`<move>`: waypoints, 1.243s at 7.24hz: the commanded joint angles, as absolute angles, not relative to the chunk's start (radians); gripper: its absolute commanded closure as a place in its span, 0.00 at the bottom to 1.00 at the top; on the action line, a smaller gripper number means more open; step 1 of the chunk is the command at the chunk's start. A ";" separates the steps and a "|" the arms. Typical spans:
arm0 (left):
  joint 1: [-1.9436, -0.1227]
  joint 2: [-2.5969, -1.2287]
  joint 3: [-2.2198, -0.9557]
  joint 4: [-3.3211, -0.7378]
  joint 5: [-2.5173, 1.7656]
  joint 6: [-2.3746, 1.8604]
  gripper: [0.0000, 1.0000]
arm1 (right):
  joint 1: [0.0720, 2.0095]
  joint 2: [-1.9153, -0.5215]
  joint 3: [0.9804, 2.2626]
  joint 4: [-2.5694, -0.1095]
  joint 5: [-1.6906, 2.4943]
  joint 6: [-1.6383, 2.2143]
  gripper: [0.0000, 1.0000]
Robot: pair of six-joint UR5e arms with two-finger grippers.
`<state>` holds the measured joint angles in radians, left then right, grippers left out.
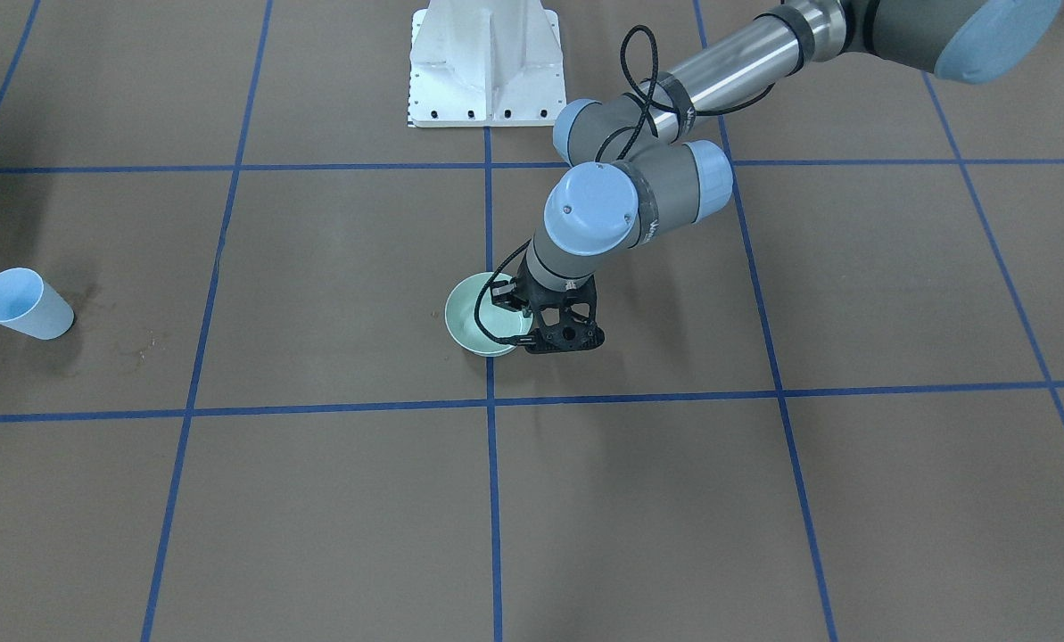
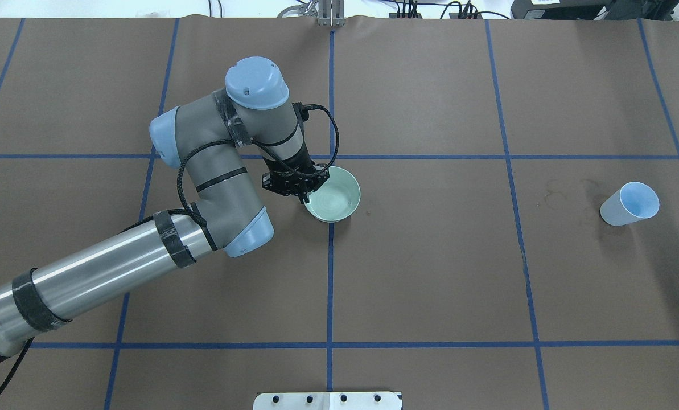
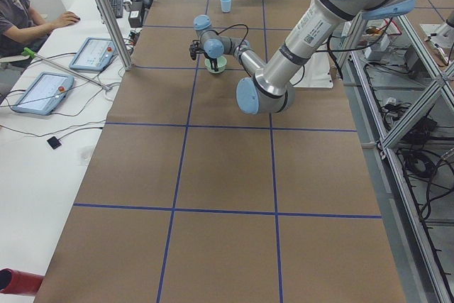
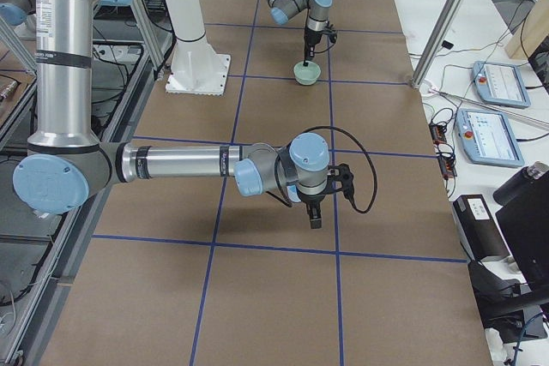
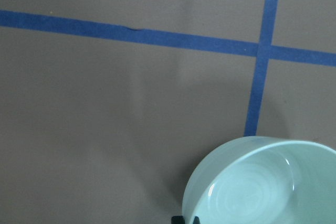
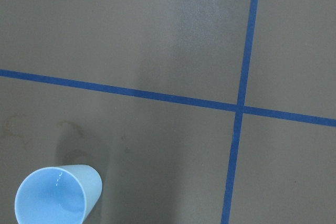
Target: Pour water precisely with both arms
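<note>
At table [image 2: 430,273] centre left gripper [image 2: 305,195] pinches bowl [image 2: 339,199] rim, faint ripples inside maybe water [image 5: 247,192]; cup [image 2: 629,204] stands well apart toward right edge, nearer right gripper [image 4: 314,219], which is empty, though whether open or closed I cannot tell.

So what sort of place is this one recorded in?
Probably a robotics lab test cell: a brown paper-covered table gridded with blue tape, grey touchscreen control tablets on a white side bench, and aluminium frame posts.

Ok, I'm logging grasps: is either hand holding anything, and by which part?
The left hand appears to pinch the pale green bowl by its rim, on the arm's side. Nothing shows in the right hand.
</note>
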<state>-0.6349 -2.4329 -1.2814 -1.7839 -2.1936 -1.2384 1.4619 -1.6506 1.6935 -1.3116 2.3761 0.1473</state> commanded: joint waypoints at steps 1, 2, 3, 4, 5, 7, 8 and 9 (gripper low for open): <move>-0.632 -2.433 -1.275 -1.801 -2.194 -1.238 0.73 | 1.462 -1.651 1.694 -1.312 2.376 0.147 0.00; -0.632 -2.434 -1.272 -1.802 -2.194 -1.239 0.71 | 1.462 -1.651 1.694 -1.312 2.376 0.147 0.00; -0.632 -2.436 -1.272 -1.802 -2.194 -1.238 0.71 | 1.462 -1.651 1.694 -1.312 2.376 0.147 0.00; -0.632 -2.437 -1.273 -1.802 -2.194 -1.239 0.66 | 1.462 -1.651 1.694 -1.312 2.376 0.147 0.00; -0.641 -2.447 -1.282 -1.801 -2.194 -1.239 0.47 | 1.462 -1.651 1.695 -1.312 2.378 0.149 0.00; -0.688 -2.394 -1.407 -1.784 -2.204 -1.239 0.26 | 1.396 -1.658 1.689 -1.167 2.366 0.161 0.00; -0.699 -2.275 -1.531 -1.784 -2.206 -1.235 0.26 | 1.358 -1.679 1.689 -1.087 2.367 0.214 0.00; -0.728 -2.163 -1.637 -1.787 -2.215 -1.227 0.26 | 1.295 -1.693 1.689 -0.965 2.358 0.247 0.00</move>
